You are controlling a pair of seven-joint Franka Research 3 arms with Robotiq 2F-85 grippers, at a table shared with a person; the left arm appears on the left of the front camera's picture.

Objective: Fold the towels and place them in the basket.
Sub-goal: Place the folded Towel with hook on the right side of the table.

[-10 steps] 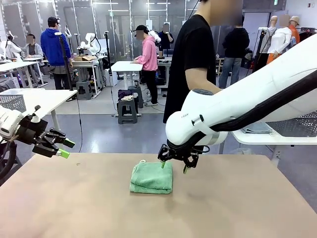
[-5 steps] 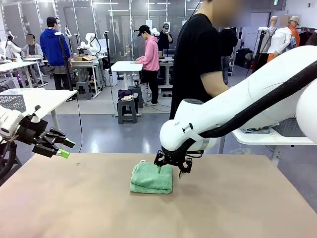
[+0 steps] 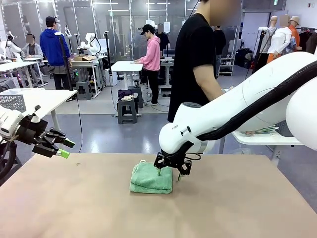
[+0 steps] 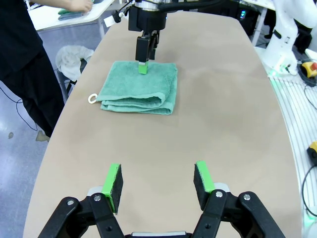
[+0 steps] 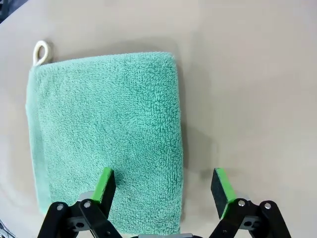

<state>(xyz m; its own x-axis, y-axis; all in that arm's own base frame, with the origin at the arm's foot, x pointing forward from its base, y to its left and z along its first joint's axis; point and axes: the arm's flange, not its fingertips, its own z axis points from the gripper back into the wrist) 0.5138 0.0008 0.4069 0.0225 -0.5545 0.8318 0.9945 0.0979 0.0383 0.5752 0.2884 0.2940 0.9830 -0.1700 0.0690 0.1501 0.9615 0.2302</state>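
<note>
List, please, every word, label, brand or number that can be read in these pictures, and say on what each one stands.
No text can be read with certainty.
On the right arm's white shell, a small dark marking: too small to read.
At the ceiling far behind, a green sign: too small to read.
On the green towel: no label or print in view, only a white loop at one corner.

The towel (image 3: 150, 179) lies mid-table (image 3: 237, 208), the right hand (image 3: 169, 173) over its right edge.
</note>
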